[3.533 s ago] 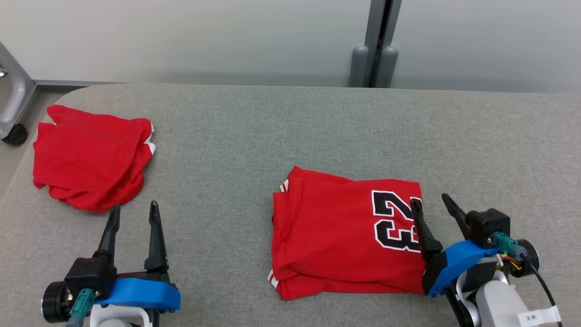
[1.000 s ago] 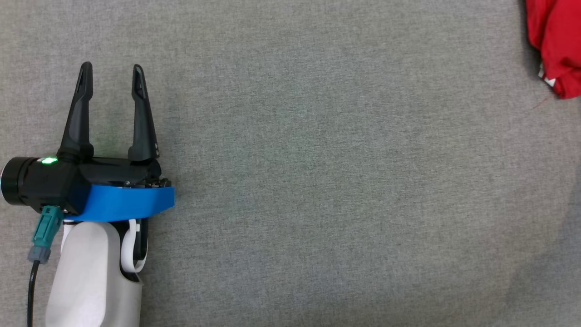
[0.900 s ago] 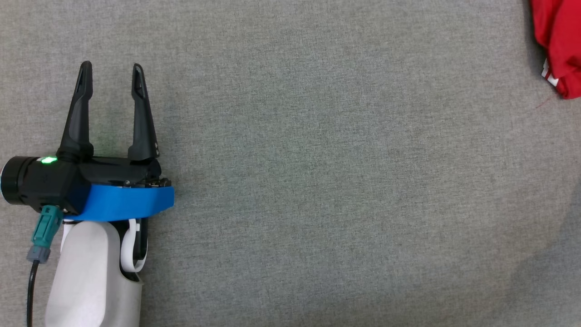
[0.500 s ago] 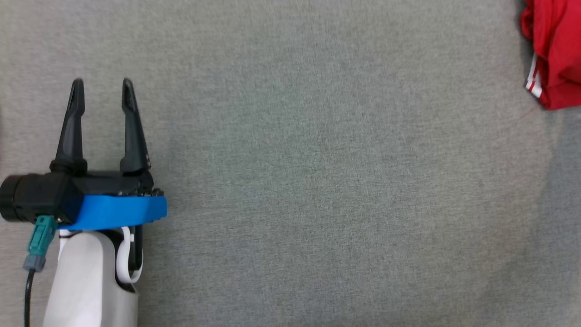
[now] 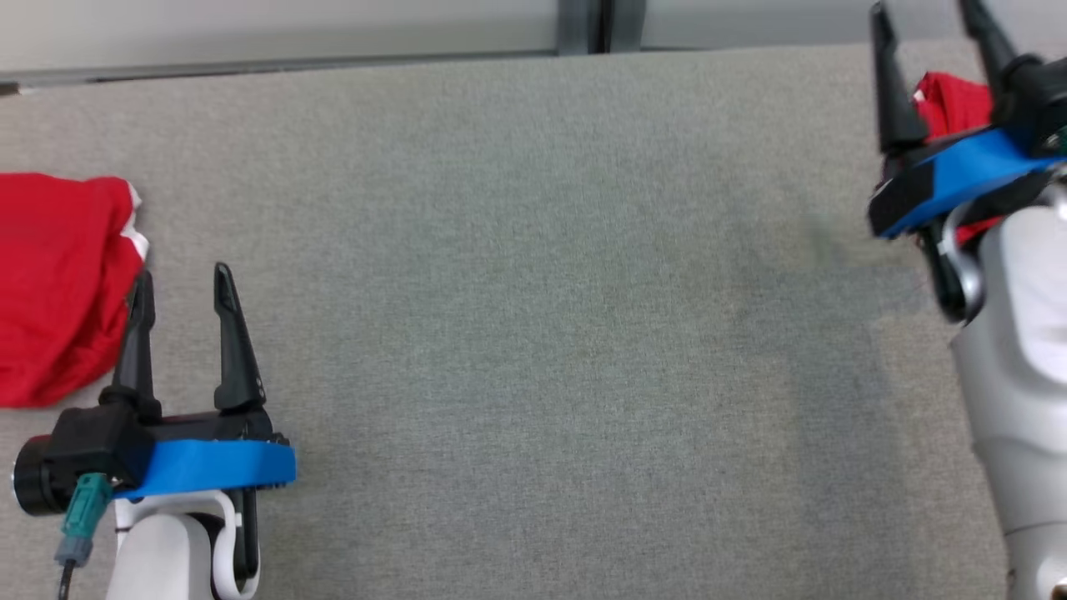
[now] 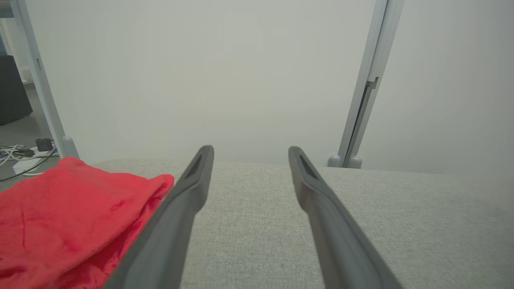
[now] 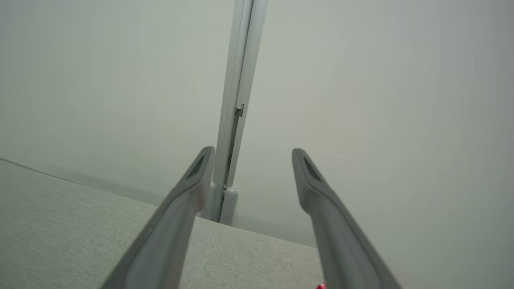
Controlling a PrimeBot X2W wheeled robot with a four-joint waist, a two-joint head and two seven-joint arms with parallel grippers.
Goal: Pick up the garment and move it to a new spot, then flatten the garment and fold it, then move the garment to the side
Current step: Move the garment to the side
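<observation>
Two red pieces of cloth lie on the table (image 5: 533,292). The garment (image 5: 953,107) sits at the far right near the back edge, with only a small patch of it showing between the fingers of the right gripper (image 5: 924,33), which stands in front of it and covers the rest. How it is folded cannot be told from here. In the right wrist view, a tiny red speck at the bottom edge beside one finger may be the same cloth.

The right gripper's two dark fingers stand wide apart with nothing between them, and they look raised clear of the cloth rather than touching it. The right wrist view (image 7: 253,150) shows the same spread, with the fingers pointing past the table's back edge toward the pale wall and a grey post (image 7: 237,100). Below the gripper, the pale right forearm (image 5: 1017,375) runs down the right edge of the head view.

Well apart from all this, across a wide stretch of grey fabric, the red heap (image 5: 58,283) lies at the left edge, rumpled and with a bit of white trim at its upper corner. The left gripper (image 5: 182,277) is moving above the table just beside it, its outer finger close against the heap's edge. Its fingers are spread and hold nothing. In the left wrist view (image 6: 249,150), the red heap (image 6: 60,216) lies beside the left-hand finger.
</observation>
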